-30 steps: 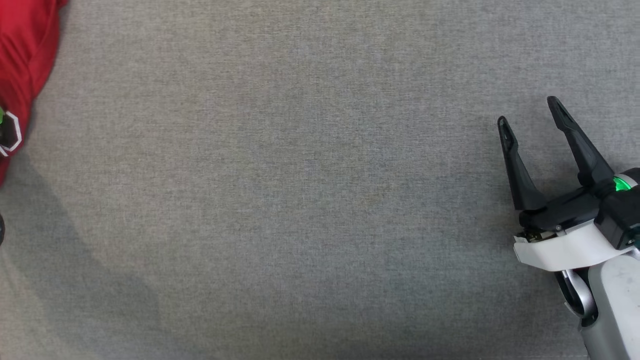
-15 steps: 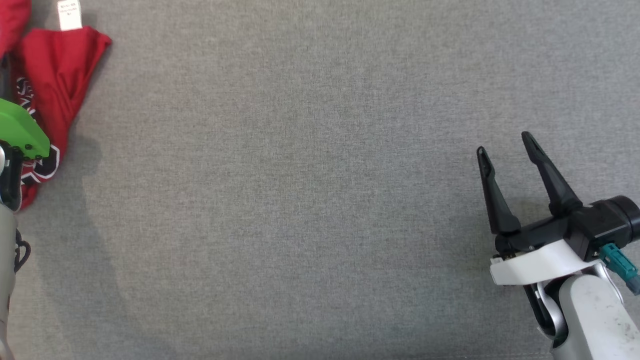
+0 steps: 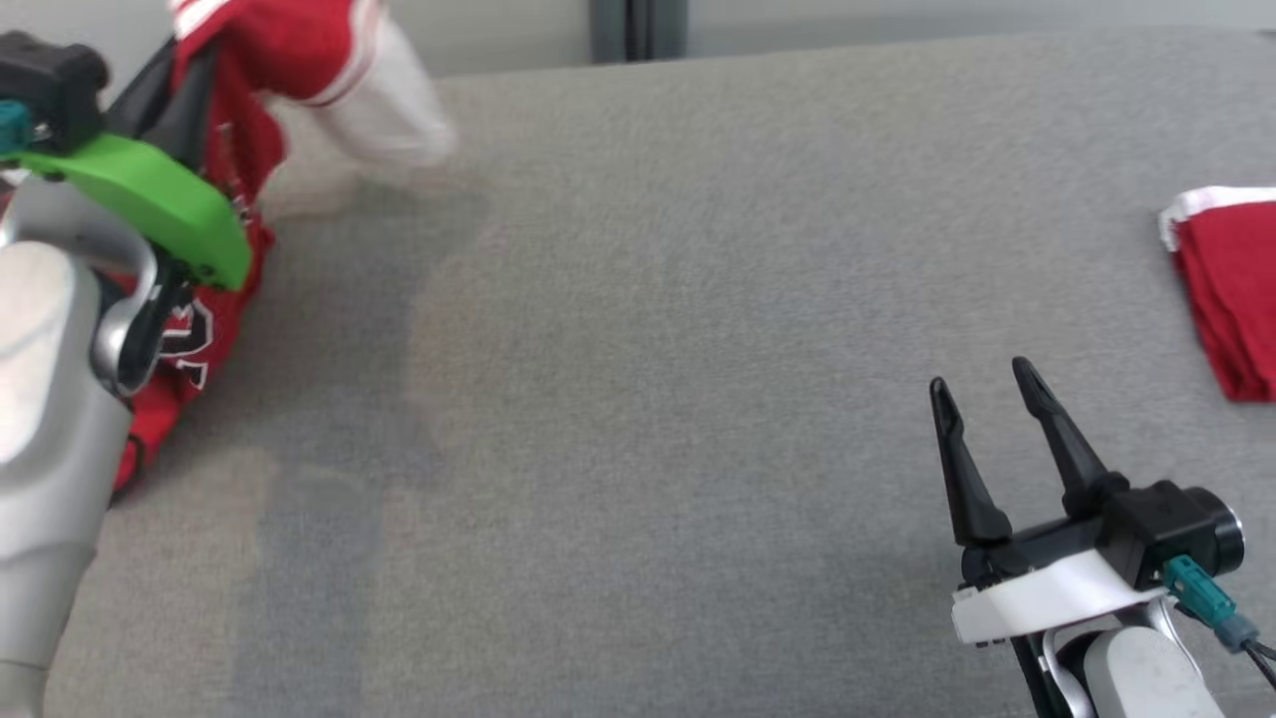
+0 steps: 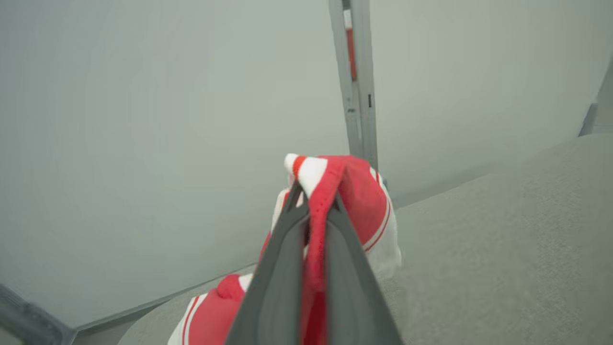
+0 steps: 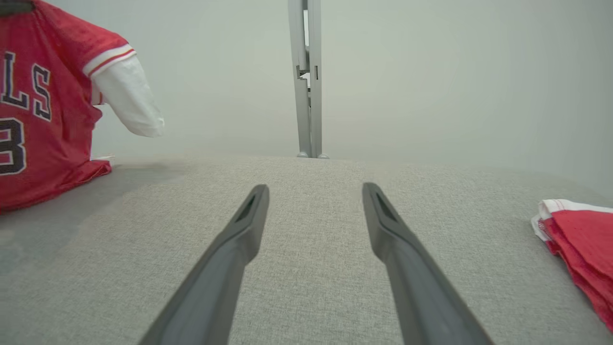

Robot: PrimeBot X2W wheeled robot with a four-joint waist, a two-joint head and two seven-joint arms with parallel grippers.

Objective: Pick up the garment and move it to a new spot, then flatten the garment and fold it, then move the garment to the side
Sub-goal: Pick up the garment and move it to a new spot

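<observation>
Left wrist view is the clearest one: the left gripper [image 4: 316, 189] is clamped tight on a bunched-up fold of the red jersey [image 4: 359, 191], with red and white trim poking out past the fingertips. So the jersey's up off the grey fabric surface [image 3: 648, 349] at the far left, hanging from that grip. From the right wrist view you can see its bottom edge resting on the surface, black lettering and a number facing that camera. One white sleeve [image 5: 127, 103] sticks out to the side; it looks blurry in the head view.

Right gripper [image 3: 980, 379] sits low on the near right with its fingers spread wide and nothing between them, well apart from the jersey. There's also a folded red garment [image 3: 1231, 299] with a white edge lying at the far right edge of the surface. A grey post [image 5: 306, 96] stands behind the back edge against a pale wall [image 5: 431, 72].
</observation>
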